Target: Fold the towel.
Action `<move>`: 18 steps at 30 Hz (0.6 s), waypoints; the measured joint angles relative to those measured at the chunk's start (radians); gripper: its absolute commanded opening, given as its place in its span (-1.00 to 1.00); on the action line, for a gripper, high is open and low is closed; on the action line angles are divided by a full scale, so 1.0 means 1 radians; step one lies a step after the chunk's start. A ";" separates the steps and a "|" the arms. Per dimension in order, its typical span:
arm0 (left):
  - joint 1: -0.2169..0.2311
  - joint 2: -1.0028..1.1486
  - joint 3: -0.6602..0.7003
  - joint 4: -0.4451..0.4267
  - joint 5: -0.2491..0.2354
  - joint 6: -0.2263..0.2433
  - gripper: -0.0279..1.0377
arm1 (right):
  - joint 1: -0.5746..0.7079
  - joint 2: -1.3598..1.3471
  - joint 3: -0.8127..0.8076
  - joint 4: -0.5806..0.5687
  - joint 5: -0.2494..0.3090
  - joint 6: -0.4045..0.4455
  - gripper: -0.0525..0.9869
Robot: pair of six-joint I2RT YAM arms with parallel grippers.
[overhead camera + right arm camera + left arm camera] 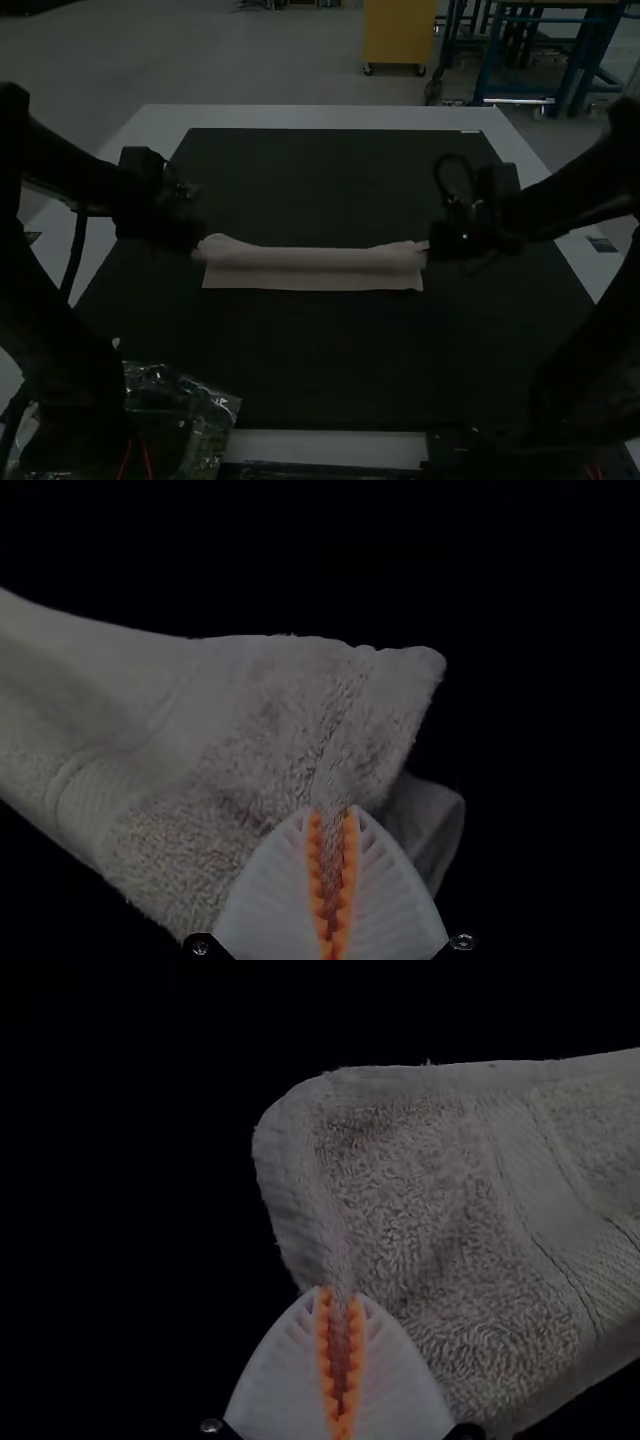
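We see the pale beige terry towel stretched as a long, narrow strip over the middle of the black rectangular mat. Our left gripper, white-ribbed with orange pads, pinches one end; our matching right gripper pinches the other. Around the mat we see the white tabletop, and near our left arm, crumpled clear plastic.

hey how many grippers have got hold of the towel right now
2. The left gripper pinches the towel near its left end, and the right gripper pinches it near its right end.
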 measured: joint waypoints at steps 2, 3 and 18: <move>0.000 -0.011 -0.017 -0.012 -0.004 0.013 -0.92 | -0.006 -0.007 -0.013 -0.002 -0.005 -0.003 -0.94; 0.000 -0.018 -0.028 -0.012 -0.006 0.020 -0.92 | -0.011 -0.011 -0.020 -0.005 -0.008 -0.005 -0.94; 0.000 -0.048 -0.132 0.125 -0.023 0.048 -0.72 | -0.024 -0.015 -0.083 0.040 -0.016 -0.006 -0.62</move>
